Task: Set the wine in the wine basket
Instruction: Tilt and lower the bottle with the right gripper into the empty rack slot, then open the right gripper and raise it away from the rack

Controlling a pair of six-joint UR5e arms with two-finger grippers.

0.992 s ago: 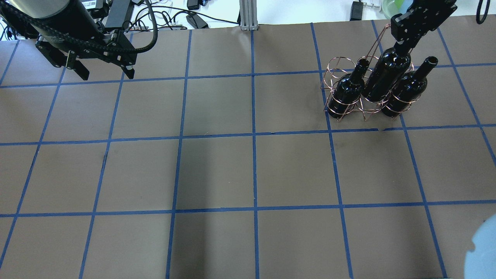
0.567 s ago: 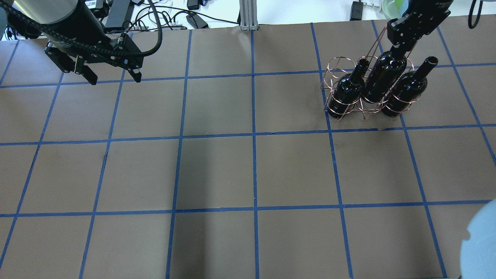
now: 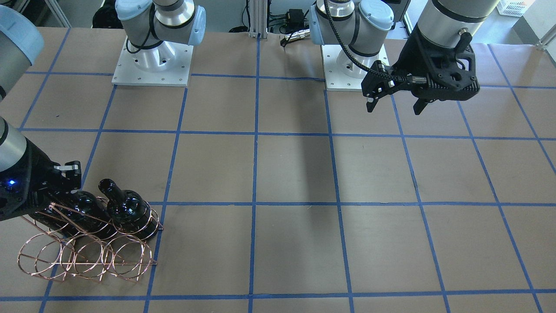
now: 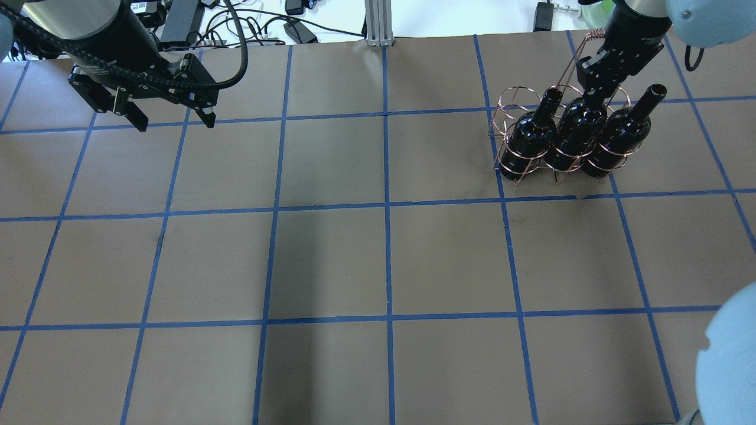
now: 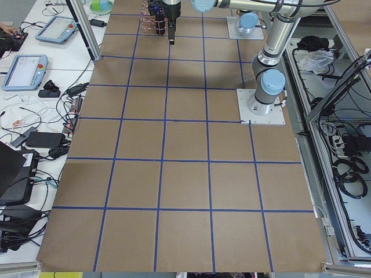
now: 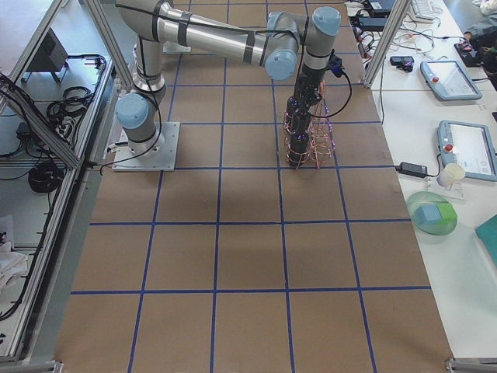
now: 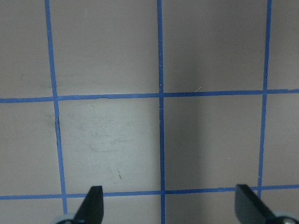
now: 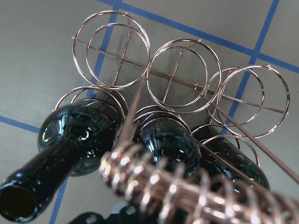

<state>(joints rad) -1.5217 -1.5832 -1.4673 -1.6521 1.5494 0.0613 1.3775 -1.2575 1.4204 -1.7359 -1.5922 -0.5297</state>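
Note:
The copper wire wine basket (image 4: 515, 97) stands at the far right of the table, also in the front view (image 3: 87, 261) and the right wrist view (image 8: 112, 49). Three near-black wine bottles stand in its front row of rings. My right gripper (image 4: 594, 99) is shut on the neck of the middle bottle (image 4: 576, 134), which sits low in its ring between the left bottle (image 4: 530, 139) and the right bottle (image 4: 620, 139). The neck is hidden by the fingers. My left gripper (image 4: 175, 123) is open and empty above the far left of the table, also in the front view (image 3: 393, 109).
The basket's rear rings are empty, and its braided handle (image 8: 187, 196) rises beside my right gripper. Cables and power bricks (image 4: 266, 26) and an aluminium post (image 4: 378, 23) lie past the far edge. The arm bases (image 3: 152, 65) stand on the robot's side.
My right gripper has lowered the middle bottle into its ring, level with the other two. My left gripper shifted slightly right, then held still and open.

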